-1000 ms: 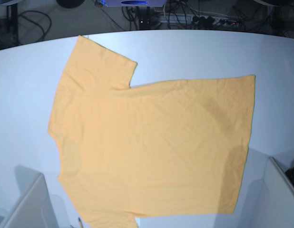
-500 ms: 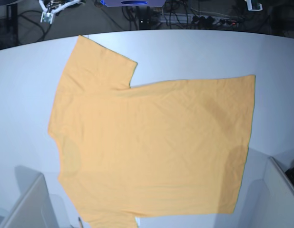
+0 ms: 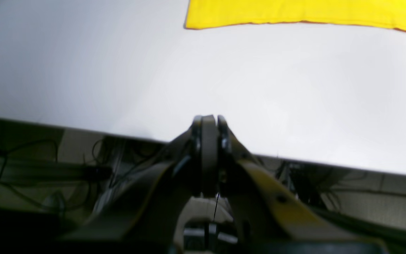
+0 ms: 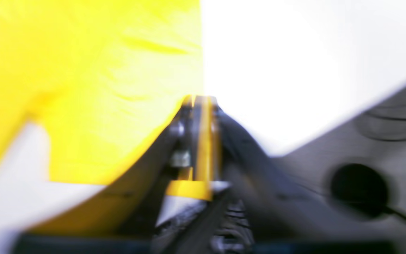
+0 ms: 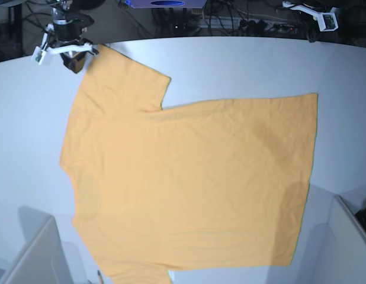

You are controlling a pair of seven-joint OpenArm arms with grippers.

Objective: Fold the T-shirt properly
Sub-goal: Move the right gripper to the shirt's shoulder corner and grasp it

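Base view: the T-shirt (image 5: 189, 177) lies flat on the counter (image 5: 242, 65), unfolded. The right claw (image 5: 73, 59) hangs at its far sleeve, opening unclear through blur; the left claw (image 3: 209, 121), pinched empty, waits off the hem. Next: grip the sleeve.

- I work in what looks like a robotics lab: a wide white table (image 5: 242, 65) fills my view.
- Beyond its far edge lie tangled black cables (image 5: 230, 18) and a power strip (image 5: 260, 25) on dark floor.
- Grey boxes (image 5: 35, 257) flank the near corners.
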